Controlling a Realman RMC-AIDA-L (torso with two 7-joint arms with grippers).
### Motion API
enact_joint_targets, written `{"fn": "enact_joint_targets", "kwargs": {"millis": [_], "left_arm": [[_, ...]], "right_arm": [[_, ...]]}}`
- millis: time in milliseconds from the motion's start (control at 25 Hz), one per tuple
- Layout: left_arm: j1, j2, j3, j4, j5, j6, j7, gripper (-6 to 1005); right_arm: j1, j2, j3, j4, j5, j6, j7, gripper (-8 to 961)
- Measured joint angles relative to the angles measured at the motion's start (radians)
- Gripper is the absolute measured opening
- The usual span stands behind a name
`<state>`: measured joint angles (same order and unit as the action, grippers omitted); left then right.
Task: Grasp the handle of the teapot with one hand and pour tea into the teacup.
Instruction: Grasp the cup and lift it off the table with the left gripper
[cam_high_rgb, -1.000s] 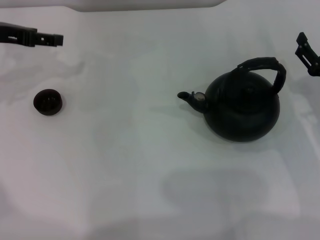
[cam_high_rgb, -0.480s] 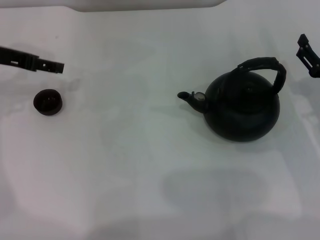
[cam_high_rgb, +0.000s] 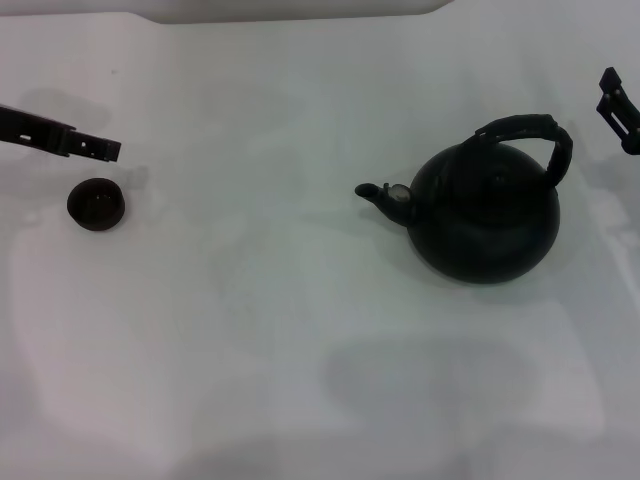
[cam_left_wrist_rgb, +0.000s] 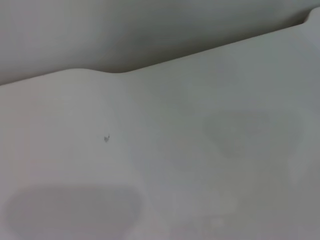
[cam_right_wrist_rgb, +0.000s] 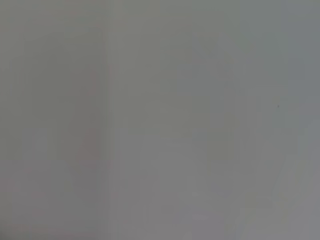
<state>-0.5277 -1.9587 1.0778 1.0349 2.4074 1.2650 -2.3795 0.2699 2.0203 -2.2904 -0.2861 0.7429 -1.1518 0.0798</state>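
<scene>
Teacup (cam_high_rgb: 96, 204) is seen just below the left tool (cam_high_rgb: 108, 150), slightly to its outer side, apart from it — whether that tool is apart or together cannot be told. Teapot (cam_high_rgb: 487, 215) is set on the white tabletop (cam_high_rgb: 250, 330), well apart from the cup, spout toward it, handle (cam_high_rgb: 530, 135) arched above. The right tool (cam_high_rgb: 618, 108) is held beyond the handle — its state cannot be told.

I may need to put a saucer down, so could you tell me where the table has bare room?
The widest bare stretch lies between the teacup and the teapot spout, and the whole near side of the table is free. It is tighter beside the cup, under the left gripper, and between teapot and right gripper.
</scene>
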Motion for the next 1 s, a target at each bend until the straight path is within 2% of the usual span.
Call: {"fn": "enact_joint_targets", "kwargs": {"millis": [160, 400, 1000], "left_arm": [[0.0, -0.002, 0.002, -0.01, 0.011, 0.0, -0.005, 871], [0.001, -0.024, 0.0, -0.018, 0.047, -0.014, -0.005, 871], [0.003, -0.039, 0.005, -0.018, 0.064, -0.008, -0.006, 872]], "right_arm": [[0.001, 0.0, 0.0, 0.001, 0.001, 0.001, 0.0, 873], [0.005, 0.0, 0.0, 0.002, 0.001, 0.003, 0.0, 873], [0.002, 0.0, 0.0, 0.002, 0.001, 0.012, 0.0, 873]]}}
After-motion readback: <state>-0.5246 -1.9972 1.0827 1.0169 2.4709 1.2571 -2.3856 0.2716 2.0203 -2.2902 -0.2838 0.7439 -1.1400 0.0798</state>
